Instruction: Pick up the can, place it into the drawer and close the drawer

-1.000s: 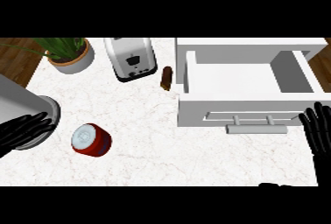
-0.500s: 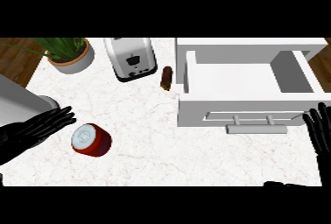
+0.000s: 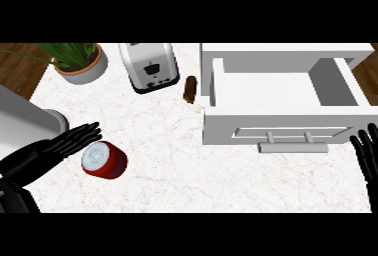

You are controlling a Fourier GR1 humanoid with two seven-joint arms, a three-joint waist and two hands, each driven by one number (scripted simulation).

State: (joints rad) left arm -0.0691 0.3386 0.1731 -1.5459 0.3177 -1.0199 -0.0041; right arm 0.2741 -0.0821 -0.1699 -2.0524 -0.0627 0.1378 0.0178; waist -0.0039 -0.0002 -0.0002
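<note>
Left hand (image 3: pixel 46 154) at the view's left edge, fingers straight and spread, tips just beside the red can (image 3: pixel 103 159) and possibly brushing its upper left rim; contact not certain. Nothing held. Can lying on the white marble counter (image 3: pixel 184 180), silver lid facing up and left, well apart from the drawer.

Right hand (image 3: pixel 366 156) at the right edge, fingers straight and pointing up, nothing held, just beside the drawer front's right corner.

White drawer (image 3: pixel 284 92) pulled open at upper right, interior bare, bar handle (image 3: pixel 293 146) on its front face toward the lower edge. Small brown bottle (image 3: pixel 190 89) lying on its side just left of the drawer's side wall. Silver toaster (image 3: pixel 150 66) left of the bottle, near the counter's far edge. Potted plant (image 3: pixel 78 62) at the far left corner. Grey rounded object (image 3: pixel 26 125) at the left edge, above the left hand; identity not determinable.
</note>
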